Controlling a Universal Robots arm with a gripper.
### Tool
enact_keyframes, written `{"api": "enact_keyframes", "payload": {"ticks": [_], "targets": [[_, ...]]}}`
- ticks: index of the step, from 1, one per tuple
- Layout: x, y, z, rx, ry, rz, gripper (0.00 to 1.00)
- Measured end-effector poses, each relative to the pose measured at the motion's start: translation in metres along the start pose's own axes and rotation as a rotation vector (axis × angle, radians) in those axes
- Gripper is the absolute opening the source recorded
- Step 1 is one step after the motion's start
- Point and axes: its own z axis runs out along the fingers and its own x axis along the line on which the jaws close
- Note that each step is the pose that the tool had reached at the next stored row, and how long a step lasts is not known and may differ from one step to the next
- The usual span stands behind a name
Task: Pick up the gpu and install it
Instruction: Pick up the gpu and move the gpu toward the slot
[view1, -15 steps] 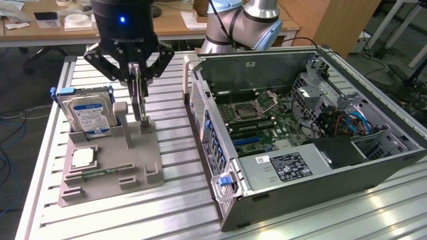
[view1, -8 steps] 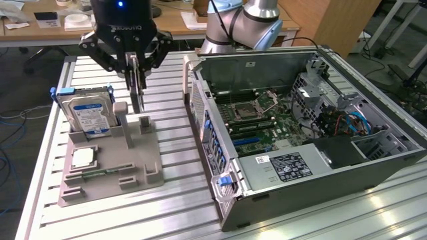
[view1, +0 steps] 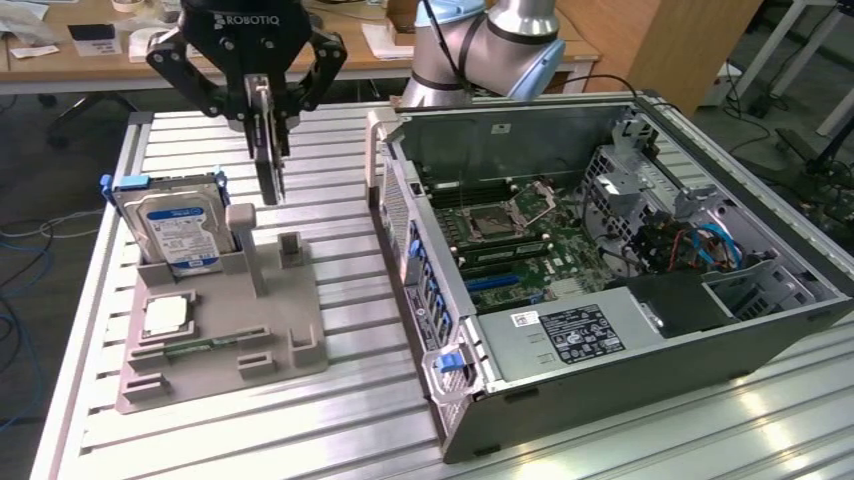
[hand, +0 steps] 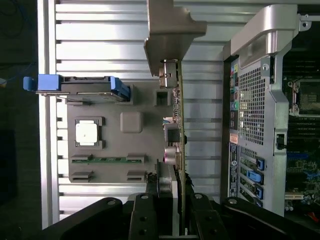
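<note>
hand (view1: 270, 100) gripping gpu (view1: 271, 165), above grey tray (view1: 274, 358)

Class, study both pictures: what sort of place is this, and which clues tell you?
Probably a robotics lab set up for computer assembly: an open computer case on a slatted metal table, a grey fixture holding a hard drive, and a robot's pincer gripping the gpu.
</note>
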Motion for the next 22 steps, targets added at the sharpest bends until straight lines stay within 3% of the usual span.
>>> {"api": "enact_keyframes", "payload": {"ticks": [8, 22], "targets": [[-0.006, 0.0001, -0.0001, 0.0001, 0.0001, 0.000, 0.28], [-0.048, 0.0006, -0.0001, 0.0000, 0.0001, 0.000, 0.28]]}}
